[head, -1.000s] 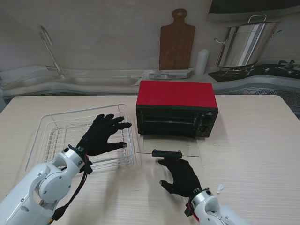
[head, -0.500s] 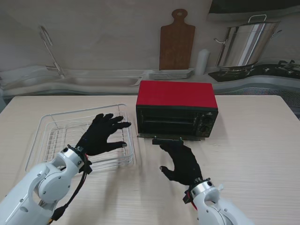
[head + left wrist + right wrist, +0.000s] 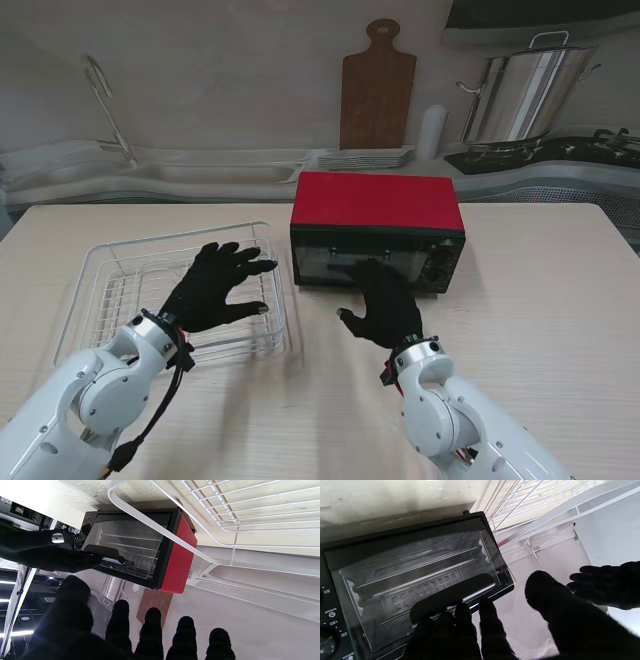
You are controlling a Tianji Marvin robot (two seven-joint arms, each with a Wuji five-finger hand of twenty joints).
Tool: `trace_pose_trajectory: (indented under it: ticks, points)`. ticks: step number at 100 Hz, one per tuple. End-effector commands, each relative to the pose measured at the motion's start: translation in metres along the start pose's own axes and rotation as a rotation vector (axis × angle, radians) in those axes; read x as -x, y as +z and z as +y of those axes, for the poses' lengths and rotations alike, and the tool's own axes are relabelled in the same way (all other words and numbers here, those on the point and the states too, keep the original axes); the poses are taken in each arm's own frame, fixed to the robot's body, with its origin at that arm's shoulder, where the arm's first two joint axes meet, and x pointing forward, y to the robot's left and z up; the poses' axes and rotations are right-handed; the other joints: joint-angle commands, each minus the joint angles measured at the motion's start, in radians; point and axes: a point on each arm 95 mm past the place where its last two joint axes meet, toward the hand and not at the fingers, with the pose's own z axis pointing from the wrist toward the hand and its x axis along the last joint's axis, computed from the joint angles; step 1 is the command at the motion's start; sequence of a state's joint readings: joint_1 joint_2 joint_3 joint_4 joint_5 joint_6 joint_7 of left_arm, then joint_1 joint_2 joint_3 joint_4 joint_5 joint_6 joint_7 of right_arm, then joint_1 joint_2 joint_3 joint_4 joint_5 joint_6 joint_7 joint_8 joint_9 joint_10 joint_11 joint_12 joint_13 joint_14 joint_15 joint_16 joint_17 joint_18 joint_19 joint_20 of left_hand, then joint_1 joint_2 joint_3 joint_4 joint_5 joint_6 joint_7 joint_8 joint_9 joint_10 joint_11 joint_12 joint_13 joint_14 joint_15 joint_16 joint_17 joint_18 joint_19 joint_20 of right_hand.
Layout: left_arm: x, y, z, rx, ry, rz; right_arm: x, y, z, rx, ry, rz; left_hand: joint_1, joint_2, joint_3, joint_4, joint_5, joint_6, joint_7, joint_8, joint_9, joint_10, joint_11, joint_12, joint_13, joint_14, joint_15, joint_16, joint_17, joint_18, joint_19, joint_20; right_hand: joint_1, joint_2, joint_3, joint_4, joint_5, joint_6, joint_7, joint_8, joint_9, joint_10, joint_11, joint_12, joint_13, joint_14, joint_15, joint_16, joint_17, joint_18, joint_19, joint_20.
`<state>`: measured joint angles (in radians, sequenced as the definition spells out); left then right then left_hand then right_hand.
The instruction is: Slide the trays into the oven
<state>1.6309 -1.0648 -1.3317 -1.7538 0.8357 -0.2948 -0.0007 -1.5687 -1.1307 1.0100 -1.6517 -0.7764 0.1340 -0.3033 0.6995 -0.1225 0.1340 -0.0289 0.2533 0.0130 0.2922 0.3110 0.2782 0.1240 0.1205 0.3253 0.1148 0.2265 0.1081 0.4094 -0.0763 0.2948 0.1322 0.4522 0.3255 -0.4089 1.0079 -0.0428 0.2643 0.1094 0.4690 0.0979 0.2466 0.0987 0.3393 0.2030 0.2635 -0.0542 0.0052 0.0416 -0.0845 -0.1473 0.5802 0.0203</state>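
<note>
Pressing my right hand (image 3: 385,305) against toaster oven (image 3: 377,230) door handle (image 3: 452,595), fingertips (image 3: 462,612) together on it, door nearly shut. Trays: racks visible behind glass. Left hand (image 3: 215,285) splayed over wire rack (image 3: 110,262) beside oven. Risk: fingers slip, door drops back.

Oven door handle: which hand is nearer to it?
Right. The right hand has its fingers against the oven door handle; the left hand is spread over the wire rack, left of the oven.
</note>
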Motion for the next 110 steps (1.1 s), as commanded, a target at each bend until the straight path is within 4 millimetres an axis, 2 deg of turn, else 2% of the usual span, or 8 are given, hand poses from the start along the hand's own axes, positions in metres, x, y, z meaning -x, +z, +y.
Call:
trace_pose_trajectory:
  ticks: [1, 27, 50, 68, 80, 110]
  points:
    - [-0.003, -0.001, 0.002, 0.011, -0.009, 0.0, -0.001, 0.008, -0.002, -0.027, 0.007, -0.011, 0.011, 0.036, -0.034, 0.04, -0.029, -0.008, -0.008, -0.002, -0.037, -0.018, -0.011, -0.004, -0.034, -0.023, -0.02, -0.014, -0.012, -0.027, -0.052, -0.012, -0.041, 0.003, -0.002, 0.055, -0.026, -0.005, -0.01, -0.017, -0.004, -0.014, 0.005, 0.002, -0.048, -0.024, -0.028, -0.021, 0.025, 0.082, 0.065, 0.023]
    - [0.0, -0.003, 0.004, 0.017, -0.015, -0.014, 0.001, 0.029, -0.001, -0.023, -0.006, -0.039, 0.012, 0.035, -0.033, 0.04, -0.029, -0.009, -0.008, -0.002, -0.038, -0.017, -0.011, -0.004, -0.035, -0.023, -0.021, -0.013, -0.012, -0.026, -0.053, -0.012, -0.037, 0.005, -0.006, 0.055, -0.025, -0.007, -0.011, -0.018, 0.002, -0.015, -0.001, 0.0, -0.046, -0.025, -0.028, -0.02, 0.024, 0.082, 0.07, 0.026]
    - [0.0, -0.003, 0.005, 0.02, -0.022, -0.019, -0.001, 0.03, 0.002, 0.003, -0.001, -0.023, 0.012, 0.036, -0.033, 0.04, -0.031, -0.01, -0.008, -0.002, -0.039, -0.019, -0.011, -0.004, -0.036, -0.023, -0.021, -0.013, -0.012, -0.027, -0.053, -0.013, -0.035, 0.001, -0.004, 0.052, -0.02, -0.01, -0.007, -0.017, 0.009, -0.018, -0.003, 0.0, -0.04, -0.025, -0.027, -0.019, 0.025, 0.082, 0.075, 0.028]
    - [-0.003, -0.004, 0.006, 0.018, -0.042, -0.018, -0.008, 0.016, 0.007, 0.023, 0.043, 0.024, 0.011, 0.037, -0.033, 0.04, -0.039, -0.009, -0.012, -0.004, -0.043, -0.017, -0.012, -0.004, -0.037, -0.021, -0.021, -0.012, -0.012, -0.028, -0.053, -0.013, -0.038, -0.007, 0.005, 0.054, -0.008, -0.025, 0.0, -0.013, 0.028, -0.028, 0.013, 0.008, -0.022, -0.025, -0.021, -0.015, 0.041, 0.092, 0.094, 0.037]
    - [-0.01, -0.007, 0.01, 0.011, -0.086, -0.017, -0.012, 0.003, 0.007, 0.024, 0.092, 0.052, 0.013, 0.037, -0.031, 0.041, -0.044, -0.009, -0.02, -0.01, -0.049, -0.019, -0.016, -0.007, -0.038, -0.016, -0.021, -0.011, -0.011, -0.029, -0.053, -0.013, -0.042, -0.018, 0.015, 0.056, 0.008, -0.04, 0.025, 0.002, 0.041, -0.033, 0.05, 0.027, 0.002, -0.018, 0.0, 0.011, 0.06, 0.122, 0.134, 0.061]
    - [-0.04, -0.022, 0.035, 0.001, -0.275, -0.041, -0.013, -0.035, -0.003, -0.013, 0.197, 0.079, 0.014, 0.031, -0.023, 0.042, -0.052, 0.002, -0.045, -0.038, -0.051, -0.014, -0.035, -0.03, -0.035, -0.015, -0.026, -0.014, -0.01, -0.033, -0.052, -0.013, -0.056, -0.037, 0.026, 0.058, -0.007, -0.068, 0.06, 0.025, 0.04, -0.05, 0.069, 0.035, -0.007, -0.019, 0.041, 0.046, 0.06, 0.147, 0.156, 0.079]
